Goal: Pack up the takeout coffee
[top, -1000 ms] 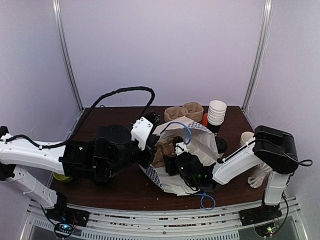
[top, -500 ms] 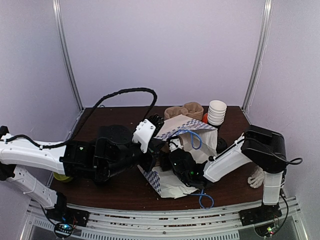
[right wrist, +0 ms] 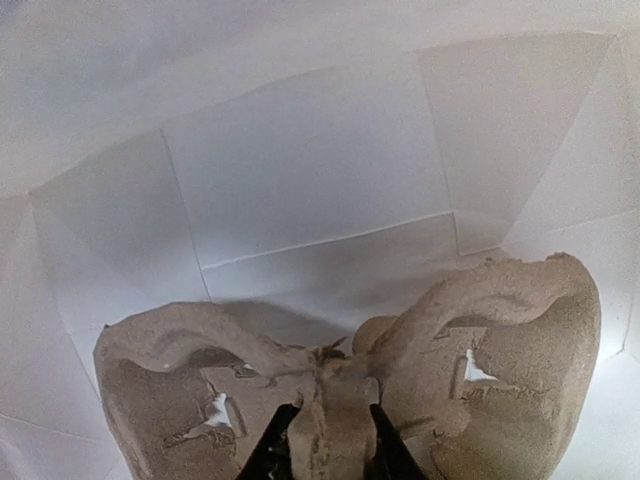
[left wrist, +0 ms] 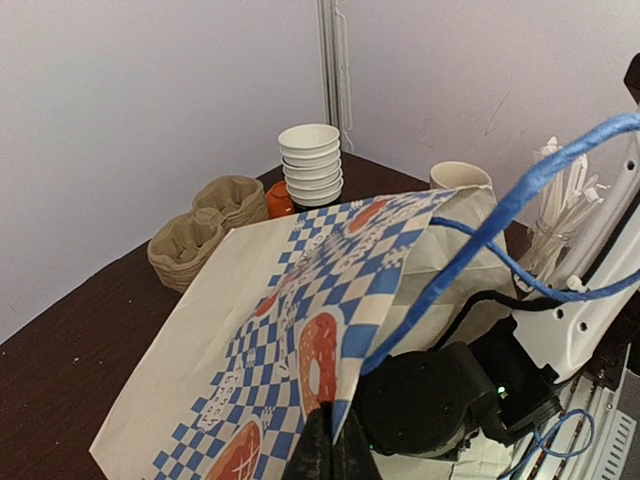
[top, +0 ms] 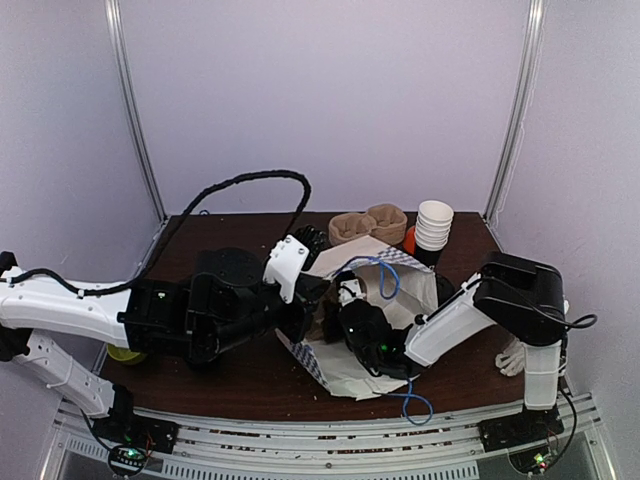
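Right end effector (right wrist: 320,445) sank deeper into bag (left wrist: 250,340), clamping carrier (right wrist: 500,340) | left end effector (left wrist: 322,450) pinched bag rim | step: seating carrier | next: release it level

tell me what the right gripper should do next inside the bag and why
Probably ease the pulp carrier a little deeper into the paper bag: the right gripper pinches its centre ridge, bare bag panels show beyond it, and the left gripper holds the bag's edge up.
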{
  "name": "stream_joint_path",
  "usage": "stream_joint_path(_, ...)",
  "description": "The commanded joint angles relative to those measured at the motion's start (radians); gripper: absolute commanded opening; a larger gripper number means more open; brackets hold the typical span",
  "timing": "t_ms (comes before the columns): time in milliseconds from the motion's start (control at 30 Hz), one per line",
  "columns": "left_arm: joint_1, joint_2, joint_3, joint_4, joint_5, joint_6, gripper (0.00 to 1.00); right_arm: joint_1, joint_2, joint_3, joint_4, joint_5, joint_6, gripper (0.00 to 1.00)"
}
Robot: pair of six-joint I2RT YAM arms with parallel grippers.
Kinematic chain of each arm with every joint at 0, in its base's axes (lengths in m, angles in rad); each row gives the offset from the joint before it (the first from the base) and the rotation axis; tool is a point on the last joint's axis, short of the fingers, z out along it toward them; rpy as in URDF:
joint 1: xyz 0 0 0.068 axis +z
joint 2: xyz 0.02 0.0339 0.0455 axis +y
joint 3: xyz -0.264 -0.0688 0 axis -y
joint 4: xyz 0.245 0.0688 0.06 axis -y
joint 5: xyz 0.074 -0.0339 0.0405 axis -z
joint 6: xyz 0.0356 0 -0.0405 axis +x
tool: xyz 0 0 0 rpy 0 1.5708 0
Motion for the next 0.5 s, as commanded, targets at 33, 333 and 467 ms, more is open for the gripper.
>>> stream_joint_path(33,-0.004,0.018,0.067,-0.002,-0.091,-0.057,0.00,-0.009,-0.080,-0.105,0.206,-0.082,-0.036,0.18)
stream_joint_path(333,0.008,0.045,0.078,-0.005,-0.064,-0.107,0.00,-0.006,-0.124,-0.165,0.360,-0.130,-0.018,0.17)
stream_joint_path(467,0.009,0.047,0.078,-0.001,-0.041,-0.122,0.00,-0.007,-0.095,-0.136,0.371,-0.121,-0.016,0.17)
